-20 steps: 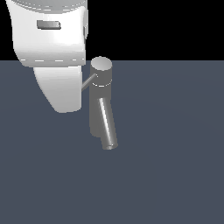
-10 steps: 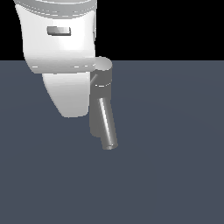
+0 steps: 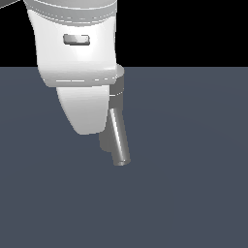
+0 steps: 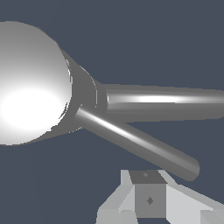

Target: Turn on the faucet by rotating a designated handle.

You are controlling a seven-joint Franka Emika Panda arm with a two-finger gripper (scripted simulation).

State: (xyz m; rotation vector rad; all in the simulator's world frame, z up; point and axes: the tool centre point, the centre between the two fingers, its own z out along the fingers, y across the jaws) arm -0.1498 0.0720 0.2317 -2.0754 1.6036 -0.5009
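The faucet (image 3: 116,92) is a grey upright cylinder, mostly hidden behind my white arm (image 3: 80,72) in the exterior view. Only an edge of its cap, part of its body and its thick slanted spout (image 3: 119,140) show there. In the wrist view the round cap (image 4: 30,83) is bright and close, and the thick spout (image 4: 166,103) runs away from it. The handle (image 4: 135,142), a thinner rod, angles out from under the cap. My gripper (image 4: 148,199) sits just beside the handle's free end. Its fingertips are together with no gap and hold nothing.
The faucet stands on a flat dark grey-blue floor (image 3: 193,193). My arm's wide white body covers the exterior view's left of the faucet. Nothing else stands in view.
My arm has moved toward the exterior view's right and now covers the faucet's cap and the handle, which showed a second ago. The spout has not moved.
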